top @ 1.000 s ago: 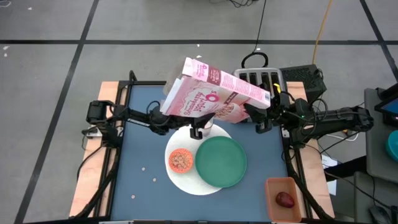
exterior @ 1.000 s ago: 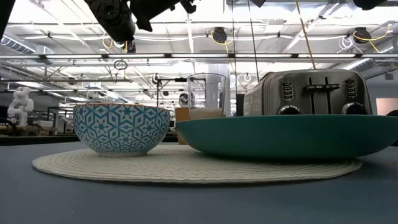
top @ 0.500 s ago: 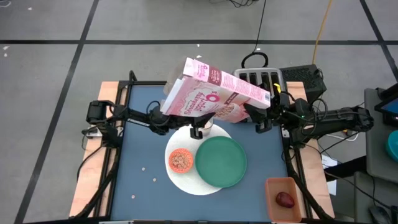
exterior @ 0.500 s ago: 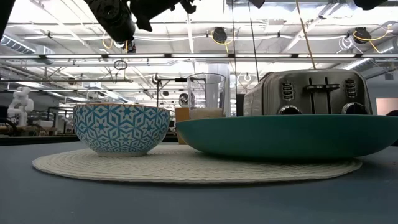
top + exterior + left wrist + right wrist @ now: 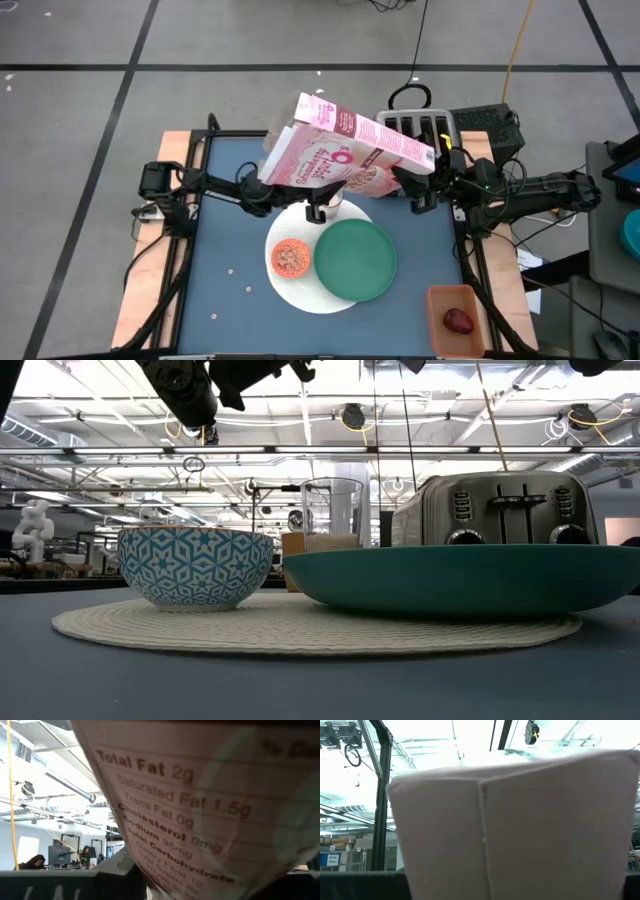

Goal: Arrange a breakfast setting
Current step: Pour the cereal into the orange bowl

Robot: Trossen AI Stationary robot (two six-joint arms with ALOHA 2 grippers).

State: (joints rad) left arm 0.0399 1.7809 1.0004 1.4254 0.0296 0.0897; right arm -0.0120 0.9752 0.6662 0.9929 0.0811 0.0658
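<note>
A round placemat [image 5: 300,292] lies near the middle of the table [image 5: 225,210], toward its front edge. On the placemat's left part sits a small bowl [image 5: 291,258]; on its right part rests a plate [image 5: 356,259]. A glass [image 5: 332,515] stands behind them. A toaster [image 5: 425,128] sits at the table's back right corner. A cereal box [image 5: 345,150] is tilted in the air above the back of the table, between the two arms. On the front right corner, a bin [image 5: 458,319] holds a fruit [image 5: 458,320].

Overhead looks straight down; low camera sits at six o'clock facing twelve; both wrist cameras press against the pink cereal box [image 5: 345,150].
</note>
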